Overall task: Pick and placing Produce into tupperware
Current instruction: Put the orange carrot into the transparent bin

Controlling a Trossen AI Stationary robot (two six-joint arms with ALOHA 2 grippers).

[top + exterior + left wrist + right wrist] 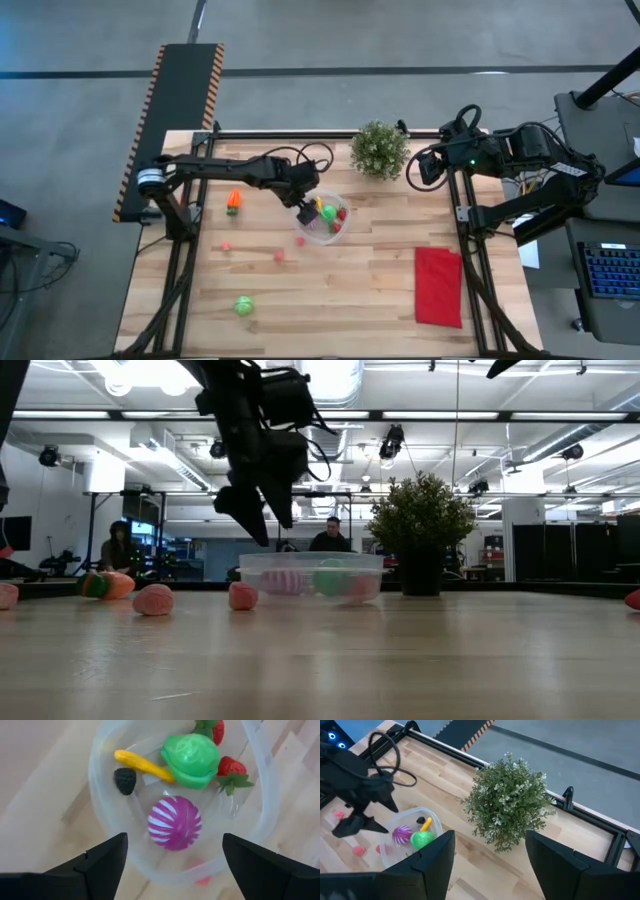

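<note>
Left wrist view: my left gripper (172,862) hangs directly over the tupperware (102,785), fingers spread wide and empty. Looks like a release.

In the bowl: a purple-and-white striped ball (175,822), a green piece (191,752), a yellow piece (140,763), a small dark berry (124,780) and a strawberry (231,769). Another red piece shows at the far rim, partly cut off.

High view: the bowl sits mid-table, just in front of the potted plant (379,149).

Still out on the wood:
- an orange carrot-like piece (233,201) near the left arm's base
- two small pink pieces (227,245) (279,256) left of the bowl
- a green ball (243,306) toward the front edge, well apart from the rest

A pink blur also sits just beside the bowl's rim; I can't tell whether it's inside or out.

My call: roughly half done or a bit past, four or five pieces to go.

The right gripper (490,852) is parked at the back right, near the plant, with nothing between its fingers, which stand apart.

Clearance: open wood left and front of the bowl, so the pink pieces are easy reaches. The green ball is nearest the front edge, which I judge a roll-off risk if nudged. The red cloth (438,286) lies flat at front right, clear of everything left.
</note>
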